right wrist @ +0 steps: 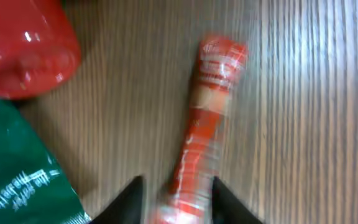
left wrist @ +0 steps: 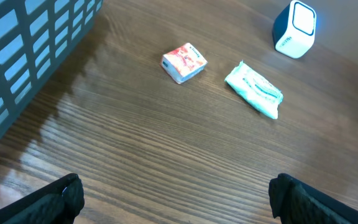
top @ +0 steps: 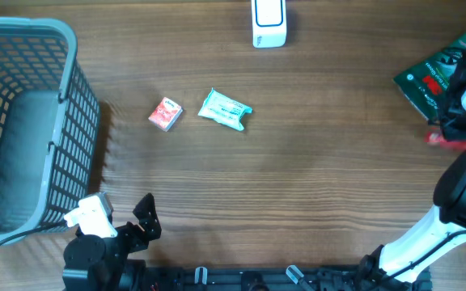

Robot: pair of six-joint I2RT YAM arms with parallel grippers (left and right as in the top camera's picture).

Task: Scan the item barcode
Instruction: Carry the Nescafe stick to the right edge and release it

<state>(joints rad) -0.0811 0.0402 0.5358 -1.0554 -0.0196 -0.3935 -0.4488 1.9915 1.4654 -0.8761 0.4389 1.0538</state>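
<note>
one slim red packet is my best guess at the item to scan. it is in the air over the desk at the right edge, just near of a green bag and beside a glossy red thing whose kind i cannot tell. the view is blurred, but the packet looks like a long crinkled film wrapper: probably light, soft enough to bend in the middle, and slick under the fingers. a hold across its narrow width near one end should leave the flat printed faces free for the barcode, though i cannot see where that is printed.

the right hand straddles the packet's near end, fingers partly spread, with a sliver of desk showing beside one of them, so it reads as loose, not pinching. the scanner stands at the far edge, well to the left. the left hand is spread wide and empty at the near left, by the basket.
</note>
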